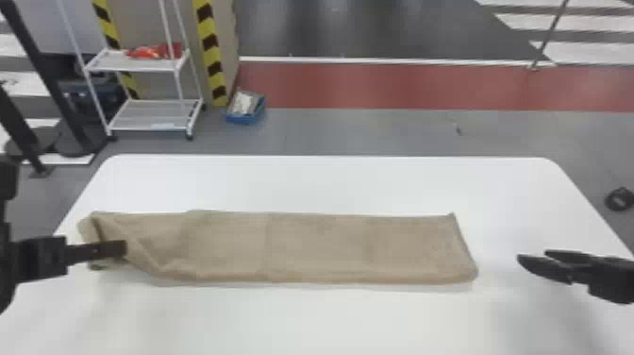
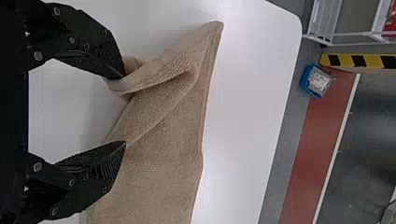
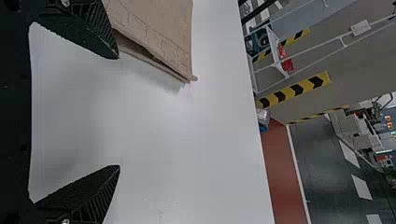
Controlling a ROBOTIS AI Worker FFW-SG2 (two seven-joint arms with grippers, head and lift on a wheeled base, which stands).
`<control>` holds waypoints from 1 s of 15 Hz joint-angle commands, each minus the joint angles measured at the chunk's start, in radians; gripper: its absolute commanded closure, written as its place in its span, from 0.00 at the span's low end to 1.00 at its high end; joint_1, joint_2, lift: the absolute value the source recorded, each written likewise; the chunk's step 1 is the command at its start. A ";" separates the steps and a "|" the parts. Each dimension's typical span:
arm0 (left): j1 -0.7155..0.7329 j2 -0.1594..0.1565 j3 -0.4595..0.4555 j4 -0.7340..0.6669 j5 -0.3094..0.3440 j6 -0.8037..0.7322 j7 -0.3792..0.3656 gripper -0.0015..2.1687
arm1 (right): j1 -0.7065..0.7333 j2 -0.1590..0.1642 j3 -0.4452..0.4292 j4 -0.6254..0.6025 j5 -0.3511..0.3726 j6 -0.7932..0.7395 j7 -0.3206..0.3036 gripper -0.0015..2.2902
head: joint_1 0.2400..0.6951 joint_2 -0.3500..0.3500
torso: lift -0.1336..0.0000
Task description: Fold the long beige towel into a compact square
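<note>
Here, beige towel [image 1: 321, 248] on table [image 1: 330, 184], left gripper [image 1: 123, 249] spread at rumpled end, right gripper [image 1: 533, 256] spread.

- The long beige cloth towel [image 1: 321, 245] lies flat and sideways on the smooth white table with round corners [image 1: 330, 316].
- Its left end is all crumpled, with bumps and a bit flopped over.
- Its middle is mostly smooth.
- Its right end is neat, with layers that gap a little.
</note>
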 commanded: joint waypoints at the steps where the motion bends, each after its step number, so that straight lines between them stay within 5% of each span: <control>1: 0.002 -0.023 0.005 -0.046 0.003 0.010 0.006 0.11 | 0.000 0.000 -0.005 0.000 0.001 0.000 0.000 0.01 | 1.00 0.46 | 0.07; 5: 0.002 -0.014 -0.001 -0.075 -0.023 0.000 0.057 0.06 | -0.002 0.002 0.001 0.000 0.001 0.003 0.000 0.01 | 1.00 0.44 | 0.07; 9: -0.052 0.032 -0.007 0.144 -0.051 -0.160 0.055 0.06 | -0.005 0.000 0.001 0.000 0.006 0.003 0.000 0.01 | 1.00 0.49 | 0.07; 15: -0.101 0.089 0.017 0.270 -0.059 -0.292 -0.028 0.19 | -0.011 0.002 0.009 -0.006 0.024 0.021 0.002 0.01 | 1.00 0.57 | 0.07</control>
